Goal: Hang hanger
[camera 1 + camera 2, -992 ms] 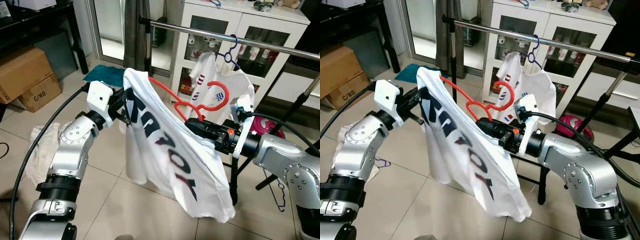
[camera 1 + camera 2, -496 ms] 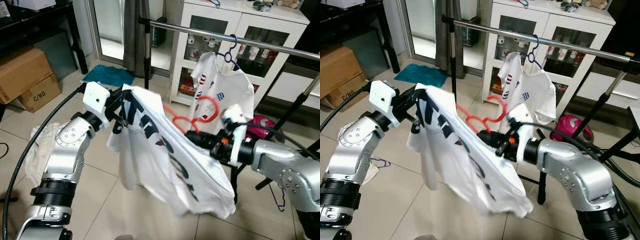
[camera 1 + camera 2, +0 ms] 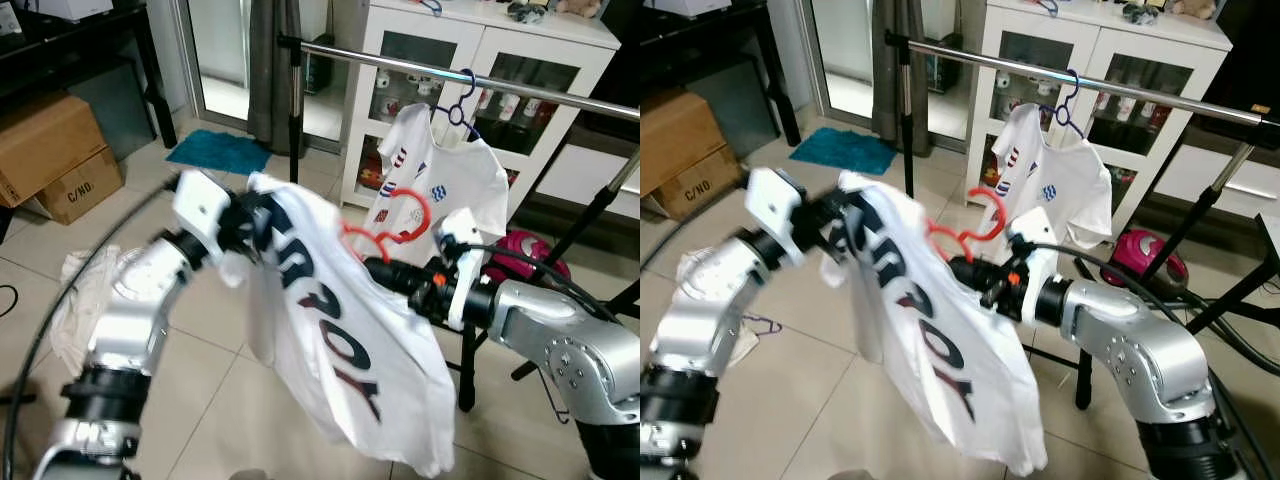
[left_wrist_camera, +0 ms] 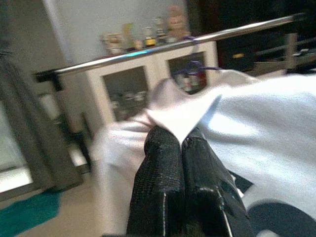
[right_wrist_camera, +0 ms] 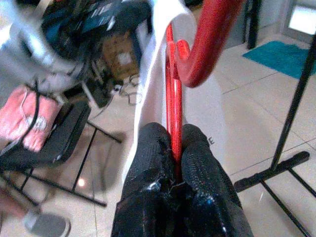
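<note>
A white T-shirt with dark letters [image 3: 340, 340] hangs on a red hanger [image 3: 400, 215], stretched between my two grippers in front of the steel clothes rail [image 3: 450, 75]. My left gripper [image 3: 255, 215] is shut on the shirt's shoulder; the left wrist view shows white cloth [image 4: 180, 111] pinched between its fingers [image 4: 163, 163]. My right gripper [image 3: 375, 268] is shut on the red hanger's neck [image 5: 174, 98], just below the hook. The hook sits well below the rail. The left arm is blurred.
A second white shirt [image 3: 445, 170] hangs from the rail on a purple hanger [image 3: 465, 100]. Behind it stands a white cabinet [image 3: 480, 40]. Cardboard boxes [image 3: 50, 140] stand at the left, with a cloth on the floor [image 3: 75, 290] and a teal mat [image 3: 215, 152]. The rail's black legs [image 3: 560, 250] spread at the right.
The left gripper has barely moved, and the shirt has turned and hangs lower. The right gripper has drawn the hanger slightly left.
</note>
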Robot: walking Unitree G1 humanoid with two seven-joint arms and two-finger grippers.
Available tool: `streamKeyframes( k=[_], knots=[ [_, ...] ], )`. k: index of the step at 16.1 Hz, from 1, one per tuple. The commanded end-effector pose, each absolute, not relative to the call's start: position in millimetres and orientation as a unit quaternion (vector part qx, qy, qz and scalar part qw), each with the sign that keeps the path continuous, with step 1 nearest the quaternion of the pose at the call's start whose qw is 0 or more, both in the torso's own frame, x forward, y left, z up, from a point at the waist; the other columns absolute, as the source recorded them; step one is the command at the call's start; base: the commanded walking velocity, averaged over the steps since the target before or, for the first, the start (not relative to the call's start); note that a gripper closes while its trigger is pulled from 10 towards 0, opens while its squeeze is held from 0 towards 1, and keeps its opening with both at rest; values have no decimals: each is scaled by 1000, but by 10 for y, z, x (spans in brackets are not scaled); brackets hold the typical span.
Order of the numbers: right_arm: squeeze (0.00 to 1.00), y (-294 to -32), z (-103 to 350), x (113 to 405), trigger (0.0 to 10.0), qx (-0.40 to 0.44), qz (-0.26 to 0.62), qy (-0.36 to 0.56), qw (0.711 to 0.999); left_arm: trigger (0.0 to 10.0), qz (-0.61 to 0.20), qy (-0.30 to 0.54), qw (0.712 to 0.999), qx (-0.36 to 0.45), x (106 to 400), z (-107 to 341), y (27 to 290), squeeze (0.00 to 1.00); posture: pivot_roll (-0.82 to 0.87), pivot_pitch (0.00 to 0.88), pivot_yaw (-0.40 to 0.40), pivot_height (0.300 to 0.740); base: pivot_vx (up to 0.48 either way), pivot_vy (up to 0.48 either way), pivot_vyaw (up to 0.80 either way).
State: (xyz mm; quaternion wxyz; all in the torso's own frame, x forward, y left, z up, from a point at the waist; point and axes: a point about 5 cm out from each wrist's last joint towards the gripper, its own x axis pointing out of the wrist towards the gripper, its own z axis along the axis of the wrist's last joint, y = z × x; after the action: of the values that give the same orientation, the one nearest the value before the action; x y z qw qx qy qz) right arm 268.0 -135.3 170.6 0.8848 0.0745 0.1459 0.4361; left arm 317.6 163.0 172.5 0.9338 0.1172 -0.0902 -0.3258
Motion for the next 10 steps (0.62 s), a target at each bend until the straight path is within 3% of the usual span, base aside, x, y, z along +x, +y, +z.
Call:
streamKeyframes(
  k=[1, 5, 10],
  knots=[
    [0, -1416, 1772, 2739, 10000, 81, 415, 127, 897, 0, -353, -93, 923, 119, 3133, 1731, 1525, 0, 85, 0, -20, 740, 0, 0, 0],
    [0, -1465, 1780, 2810, 10000, 95, 380, 125, 912, 0, -353, -68, 923, 138, 3023, 1596, 1577, 0, 85, 0, -18, 740, 0, 0, 0],
    [0, -1549, 1839, 2868, 10000, 95, 364, 114, 919, 0, -250, -47, 952, 170, 3026, 1530, 1907, 0, 91, 0, -23, 740, 0, 0, 0]
  ],
)
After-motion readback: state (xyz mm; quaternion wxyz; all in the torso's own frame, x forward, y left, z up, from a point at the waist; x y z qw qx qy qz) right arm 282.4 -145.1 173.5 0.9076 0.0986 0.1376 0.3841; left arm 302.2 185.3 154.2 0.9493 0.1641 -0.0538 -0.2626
